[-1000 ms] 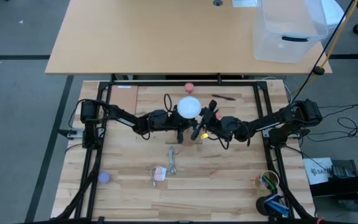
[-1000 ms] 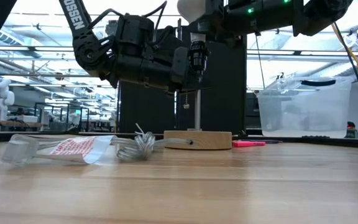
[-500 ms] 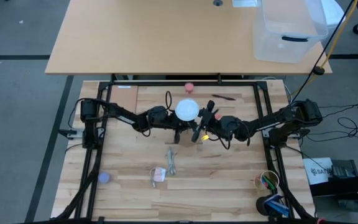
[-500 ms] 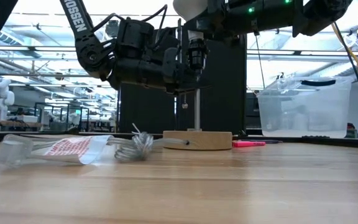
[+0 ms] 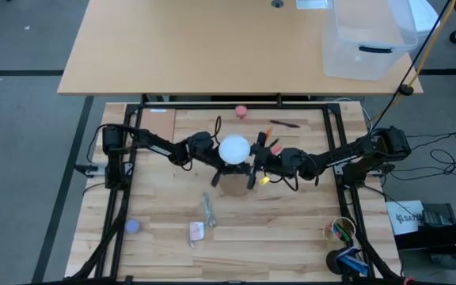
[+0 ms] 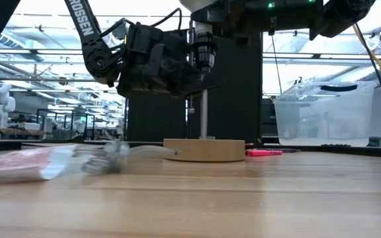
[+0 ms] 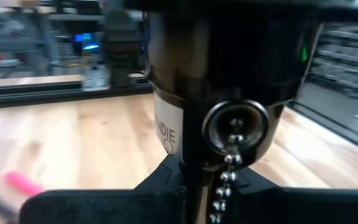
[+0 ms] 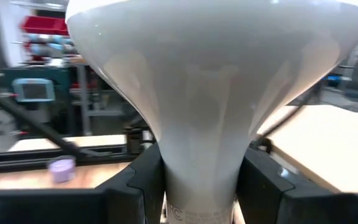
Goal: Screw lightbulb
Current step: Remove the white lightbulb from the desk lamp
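The white lightbulb stands globe up over the black socket of a small lamp. The lamp has a thin post and a round wooden base resting on the table. My right gripper is shut on the bulb, coming from the table's right. My left gripper is shut on the post just below the socket, coming from the left. A pull chain hangs from the socket. The lamp's clear cord with a tag lies on the table nearer the front. My left gripper pinches the thin post just below the black socket between its two fingers, level from the table's left. The socket stands upright on its post, the wooden base on the table. My right gripper pinches the bulb's tapered neck below the globe between its two fingers, level from the table's right. The bulb is upright, globe up, over the socket.
A small pink ball and a pink marker lie toward the far edge. A purple ball lies at the near left and a cup of pens at the near right. A clear bin stands on the far table.
Both grippers have gone a little toward the table's near edge, keeping their holds. The lamp with the bulb has slid along with them, its base on the table. The cord and tag have been dragged toward the near left.
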`<state>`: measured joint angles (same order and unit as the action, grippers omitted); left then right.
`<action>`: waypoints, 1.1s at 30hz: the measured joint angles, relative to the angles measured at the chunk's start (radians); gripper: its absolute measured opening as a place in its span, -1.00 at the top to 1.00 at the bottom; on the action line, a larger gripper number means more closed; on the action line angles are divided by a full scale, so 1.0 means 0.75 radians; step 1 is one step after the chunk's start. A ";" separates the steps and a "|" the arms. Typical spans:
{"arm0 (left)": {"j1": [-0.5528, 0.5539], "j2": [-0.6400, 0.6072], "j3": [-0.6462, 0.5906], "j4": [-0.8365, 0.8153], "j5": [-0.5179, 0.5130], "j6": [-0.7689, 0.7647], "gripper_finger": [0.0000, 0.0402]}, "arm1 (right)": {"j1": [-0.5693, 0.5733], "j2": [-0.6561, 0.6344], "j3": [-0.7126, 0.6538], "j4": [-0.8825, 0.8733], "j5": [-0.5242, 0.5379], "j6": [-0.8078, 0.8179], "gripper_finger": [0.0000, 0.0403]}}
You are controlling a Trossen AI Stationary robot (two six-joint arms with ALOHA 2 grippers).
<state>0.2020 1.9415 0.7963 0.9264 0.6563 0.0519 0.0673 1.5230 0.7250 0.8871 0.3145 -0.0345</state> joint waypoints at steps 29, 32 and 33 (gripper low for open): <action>-0.028 0.000 -0.001 -0.050 0.489 0.016 0.86 | -0.030 0.007 0.169 -0.246 -0.573 -0.092 0.27; -0.030 0.000 -0.002 -0.050 0.502 0.023 0.86 | -0.035 0.007 0.218 -0.332 -0.606 -0.111 0.27; -0.029 0.000 -0.002 -0.050 0.517 0.023 0.86 | -0.036 0.007 0.234 -0.362 -0.611 -0.115 0.27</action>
<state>0.1800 1.9415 0.7952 0.8886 1.0437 0.0692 0.0402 1.5280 0.9008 0.6153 -0.1436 -0.1211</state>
